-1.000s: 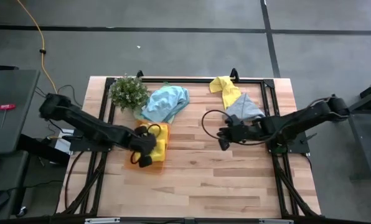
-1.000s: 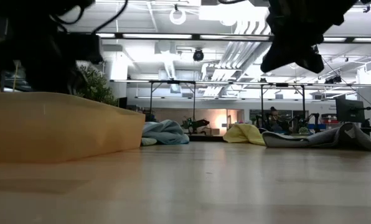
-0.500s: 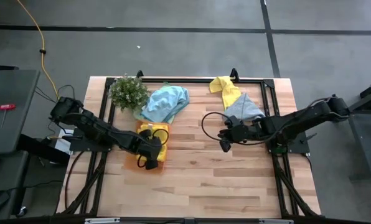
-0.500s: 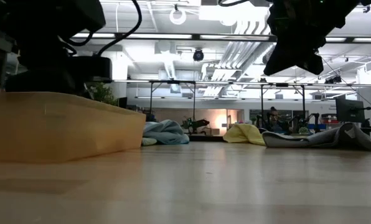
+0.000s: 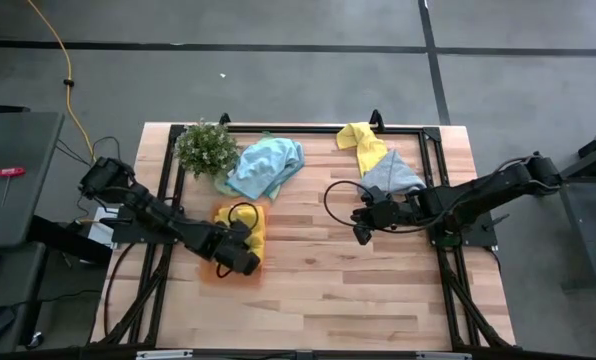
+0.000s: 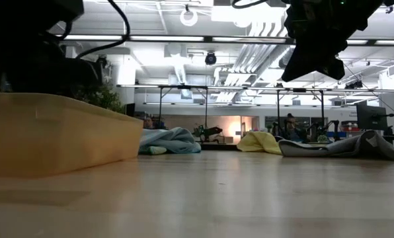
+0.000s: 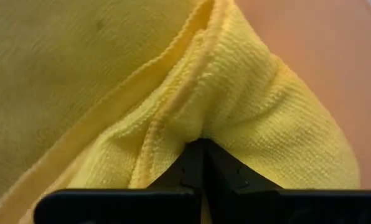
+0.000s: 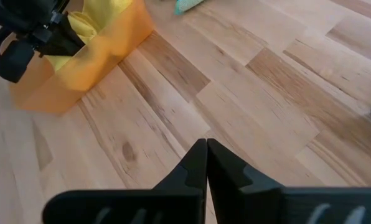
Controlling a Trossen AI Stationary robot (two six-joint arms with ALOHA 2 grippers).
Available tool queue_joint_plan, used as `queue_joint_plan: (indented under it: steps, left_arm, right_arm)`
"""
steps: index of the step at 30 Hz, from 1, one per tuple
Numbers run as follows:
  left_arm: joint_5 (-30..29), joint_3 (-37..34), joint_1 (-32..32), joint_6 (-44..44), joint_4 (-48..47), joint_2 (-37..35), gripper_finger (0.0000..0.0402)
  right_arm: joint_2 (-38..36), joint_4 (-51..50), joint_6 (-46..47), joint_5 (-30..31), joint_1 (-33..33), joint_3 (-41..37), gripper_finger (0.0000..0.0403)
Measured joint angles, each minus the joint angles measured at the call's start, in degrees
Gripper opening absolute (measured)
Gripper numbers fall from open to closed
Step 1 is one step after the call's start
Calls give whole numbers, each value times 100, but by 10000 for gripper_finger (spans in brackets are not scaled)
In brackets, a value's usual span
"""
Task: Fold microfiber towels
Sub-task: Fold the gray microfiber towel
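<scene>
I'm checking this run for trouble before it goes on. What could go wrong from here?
1. The left gripper is shut on the yellow towel inside the orange tray; lifting may drag the light tray along.
2. The pinch catches only a small bunched fold, so the towel could slip free.
3. The right gripper, shut and empty above bare table, cannot yet help spread it.

Yellow towel (image 7: 254,112), orange tray (image 8: 92,68), light blue towel (image 5: 266,165), grey towel (image 5: 393,175)
</scene>
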Motion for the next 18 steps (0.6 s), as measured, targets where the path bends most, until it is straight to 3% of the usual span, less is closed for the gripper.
queue_joint_plan:
  steps: [6, 13, 18]
  left_arm:
    - [13, -26, 84, 141, -191, -298, 0]
    - [-28, 47, 228, 811, -515, -1274, 0]
    - [0, 141, 394, 1615, -776, -2125, 0]
  right_arm:
    - [0, -5, -71, -9, 0, 19, 0]
    - [-26, -248, -761, 48, -177, 660, 0]
    - [-26, -1247, -1101, 114, -683, 1295, 17]
